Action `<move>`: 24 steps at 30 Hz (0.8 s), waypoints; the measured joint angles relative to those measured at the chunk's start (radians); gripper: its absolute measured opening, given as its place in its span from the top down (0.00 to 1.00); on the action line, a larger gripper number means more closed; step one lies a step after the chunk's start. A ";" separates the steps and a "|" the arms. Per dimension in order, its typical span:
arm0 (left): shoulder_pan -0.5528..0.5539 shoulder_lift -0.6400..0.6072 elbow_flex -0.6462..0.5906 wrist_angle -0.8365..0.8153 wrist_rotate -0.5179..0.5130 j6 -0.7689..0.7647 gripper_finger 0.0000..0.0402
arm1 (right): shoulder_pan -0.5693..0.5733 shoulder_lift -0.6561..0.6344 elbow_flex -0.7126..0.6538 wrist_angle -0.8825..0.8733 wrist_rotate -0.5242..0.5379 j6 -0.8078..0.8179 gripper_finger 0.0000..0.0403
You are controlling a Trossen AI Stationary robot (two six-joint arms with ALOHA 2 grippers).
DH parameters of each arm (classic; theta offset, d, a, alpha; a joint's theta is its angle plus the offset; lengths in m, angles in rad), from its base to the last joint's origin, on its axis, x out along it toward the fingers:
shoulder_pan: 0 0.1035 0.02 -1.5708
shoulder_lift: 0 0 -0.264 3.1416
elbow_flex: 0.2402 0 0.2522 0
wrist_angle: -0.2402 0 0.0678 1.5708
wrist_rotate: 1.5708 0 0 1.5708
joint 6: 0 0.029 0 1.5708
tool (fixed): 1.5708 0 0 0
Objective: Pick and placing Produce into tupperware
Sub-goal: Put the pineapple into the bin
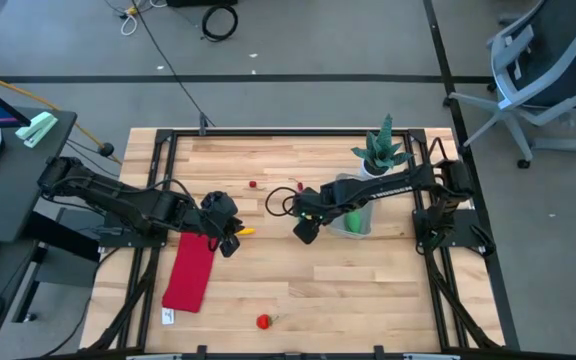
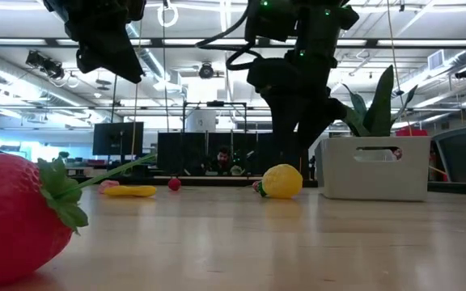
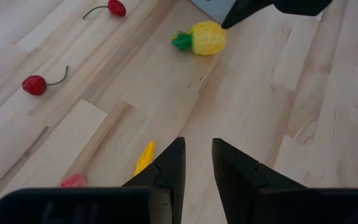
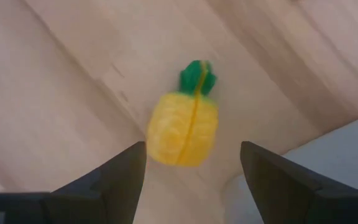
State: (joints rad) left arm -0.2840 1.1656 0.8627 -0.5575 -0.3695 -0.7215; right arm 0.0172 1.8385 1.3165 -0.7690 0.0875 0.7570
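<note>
While "TROSSEN" reads on the right arm, right pincer [image 4: 191, 162] released over yellow pineapple [image 4: 183, 127], left pincer [image 3: 197, 158] narrowly parted, empty.

The left arm reaches in from the left edge of the overhead frame toward the middle, its wrist bent down. The left gripper [image 1: 230, 240] hangs just left of centre, its two dark fingers [image 3: 169, 168] parted by a narrow gap with nothing between them. The right arm stretches in from the right edge, and the right gripper [image 1: 306, 231] sits near centre, fingers [image 4: 120, 177] spread wide and empty.
</note>
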 joint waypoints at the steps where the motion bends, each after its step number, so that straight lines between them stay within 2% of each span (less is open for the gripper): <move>1: 0.000 0.000 0.000 0.000 0.000 0.000 0.78 | 0.003 0.000 0.000 0.000 0.000 0.000 0.33; 10: 0.000 0.000 0.000 0.007 0.000 0.000 0.78 | 0.027 0.000 0.000 0.003 0.036 0.003 0.33; 16: 0.000 0.000 0.000 0.007 0.000 0.000 0.77 | 0.027 0.000 0.000 0.061 0.032 -0.030 0.33; 24: 0.000 0.000 0.000 0.007 0.000 0.000 0.77 | 0.027 0.009 0.000 0.053 0.028 0.002 0.33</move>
State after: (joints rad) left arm -0.2840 1.1656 0.8627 -0.5503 -0.3695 -0.7219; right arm 0.0444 1.8479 1.3167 -0.7158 0.1154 0.7593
